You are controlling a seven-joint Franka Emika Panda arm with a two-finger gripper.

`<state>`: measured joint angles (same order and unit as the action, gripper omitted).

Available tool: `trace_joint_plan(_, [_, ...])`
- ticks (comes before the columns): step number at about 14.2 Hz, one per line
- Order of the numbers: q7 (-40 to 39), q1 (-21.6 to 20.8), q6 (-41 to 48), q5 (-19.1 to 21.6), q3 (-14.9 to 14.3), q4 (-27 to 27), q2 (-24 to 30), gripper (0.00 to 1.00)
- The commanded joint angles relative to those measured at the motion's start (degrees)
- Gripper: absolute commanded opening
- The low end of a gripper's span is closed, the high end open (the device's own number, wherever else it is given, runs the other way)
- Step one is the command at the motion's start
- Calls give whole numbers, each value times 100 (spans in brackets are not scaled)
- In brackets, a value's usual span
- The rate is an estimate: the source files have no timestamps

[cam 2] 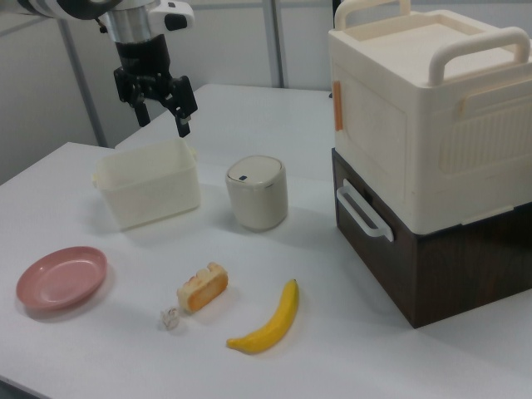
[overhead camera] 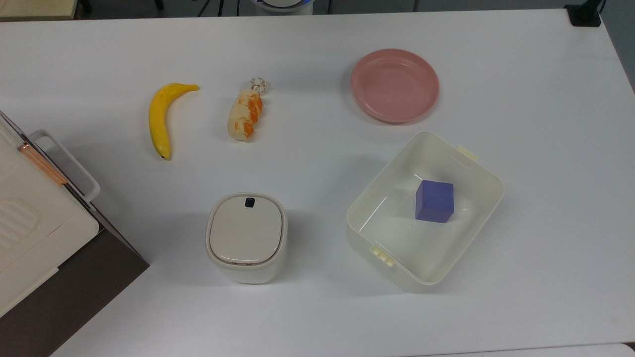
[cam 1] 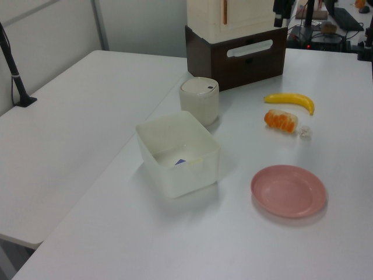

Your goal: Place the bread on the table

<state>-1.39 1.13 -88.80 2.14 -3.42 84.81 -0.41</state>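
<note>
Lying already on the white worktop [overhead camera: 317, 44] between banana [overhead camera: 161, 119] and pink plate [overhead camera: 395, 85], the bread [overhead camera: 245, 118] is resting untouched while the released pincer [cam 2: 160, 118] is hovering high off to the side, suggesting the task is complete.

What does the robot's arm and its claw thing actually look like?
In the right view, the gripper is black, with two short dark fingers splayed apart under a blocky black body. Above it sits a silvery-grey cylindrical wrist section and a white flange. The arm itself is white with rounded casing and a dark band at the joint.
</note>
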Motion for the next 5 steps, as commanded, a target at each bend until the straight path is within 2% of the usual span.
trace_joint_plan(1, [156, 1, -67, 76, -10, 1, 23, 100])
trace_joint_plan(5, [183, 18, -23, 251, -28, 1, 15, 100])
